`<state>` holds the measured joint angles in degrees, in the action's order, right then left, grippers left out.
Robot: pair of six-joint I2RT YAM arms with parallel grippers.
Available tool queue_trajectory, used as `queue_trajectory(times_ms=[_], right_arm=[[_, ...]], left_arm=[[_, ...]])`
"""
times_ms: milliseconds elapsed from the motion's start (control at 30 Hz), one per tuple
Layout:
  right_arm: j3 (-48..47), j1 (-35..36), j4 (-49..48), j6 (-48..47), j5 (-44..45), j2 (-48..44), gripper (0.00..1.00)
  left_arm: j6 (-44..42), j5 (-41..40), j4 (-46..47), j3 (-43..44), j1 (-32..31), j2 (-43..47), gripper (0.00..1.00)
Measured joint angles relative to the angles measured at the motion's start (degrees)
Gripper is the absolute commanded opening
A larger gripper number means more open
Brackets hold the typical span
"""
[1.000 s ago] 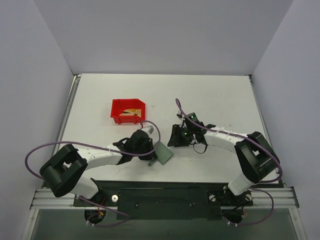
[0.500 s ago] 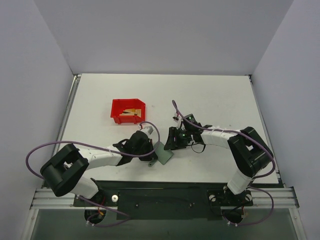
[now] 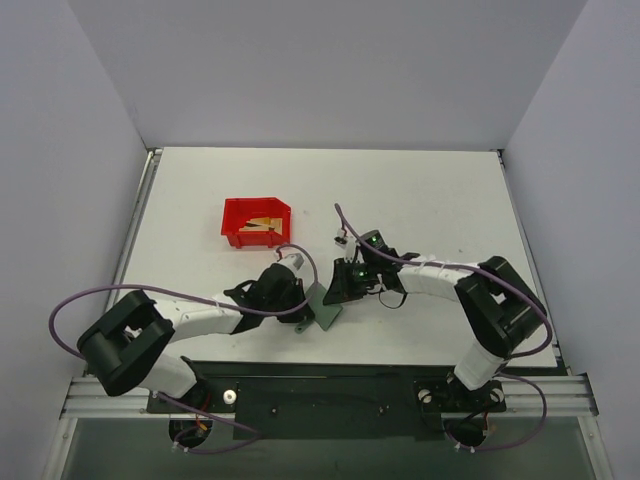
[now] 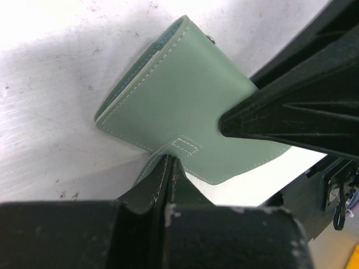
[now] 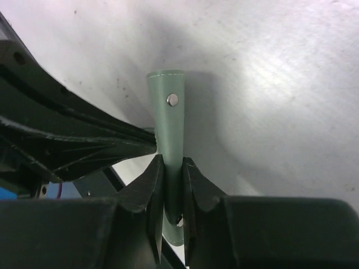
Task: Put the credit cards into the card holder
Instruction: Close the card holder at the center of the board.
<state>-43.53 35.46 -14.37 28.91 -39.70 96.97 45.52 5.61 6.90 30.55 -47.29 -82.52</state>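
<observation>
Cards [image 3: 262,224] lie in the red bin [image 3: 237,238], at about eleven o'clock from the card holder [image 4: 179,106], which sits folded on the surface [image 3: 430,190] near the middle of its near edge. My left jaws are pressed together on the holder's snap tab. My right jaws, at the holder's three o'clock side, pinch a green flap with a stud. The risk I see is that two pulls on one small wallet could slip either pinch, or drag it along instead of opening it.
</observation>
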Motion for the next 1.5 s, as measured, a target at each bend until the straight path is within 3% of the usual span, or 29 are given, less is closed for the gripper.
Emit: queue_trajectory(times_ms=[100,233,400,567,800,900,967,1067,1200,1367,1500], right_arm=[[0.00,1.81,2.03,-0.37,3.89,-3.93,0.00],[-1.03,2.93,9.66,-2.23,13.62,-12.52,0.00],[-11.37,5.29,25.99,-6.97,34.62,-18.53,0.00],[-20.39,9.81,35.71,-9.62,50.93,-16.61,0.00],[-20.65,16.28,40.72,-8.37,63.25,-3.10,0.00],[-20.63,20.04,40.65,-7.15,65.94,1.81,0.01],[-20.63,22.05,40.52,-6.47,67.36,2.45,0.09],[-20.63,23.69,39.93,-5.38,67.06,2.47,0.30],[-19.17,24.26,35.43,-5.01,59.98,1.88,0.39],[-13.62,23.78,28.17,-5.20,46.56,-3.93,0.40],[-9.57,20.22,24.02,-4.61,41.59,-11.41,0.33]], left_arm=[[0.59,-2.73,-1.99,-0.31,-0.33,2.60,0.07],[0.33,-8.61,-7.15,-0.07,-0.11,11.41,0.24],[-1.29,-13.03,-11.50,2.75,1.53,19.98,0.26],[-2.71,-14.97,-13.88,3.67,3.89,23.19,0.26],[-2.71,-15.28,-16.17,3.30,4.33,23.56,0.26],[-2.71,-15.32,-17.09,2.54,4.55,24.46,0.26],[-2.69,-15.52,-17.86,2.25,4.81,25.22,0.26],[-2.78,-15.82,-19.17,2.10,5.27,26.84,0.26],[-3.19,-15.96,-20.65,2.10,6.56,28.39,0.27],[-3.37,-15.93,-21.33,2.10,7.93,28.61,0.29],[-3.39,-15.54,-20.04,2.10,8.02,27.19,0.29]])
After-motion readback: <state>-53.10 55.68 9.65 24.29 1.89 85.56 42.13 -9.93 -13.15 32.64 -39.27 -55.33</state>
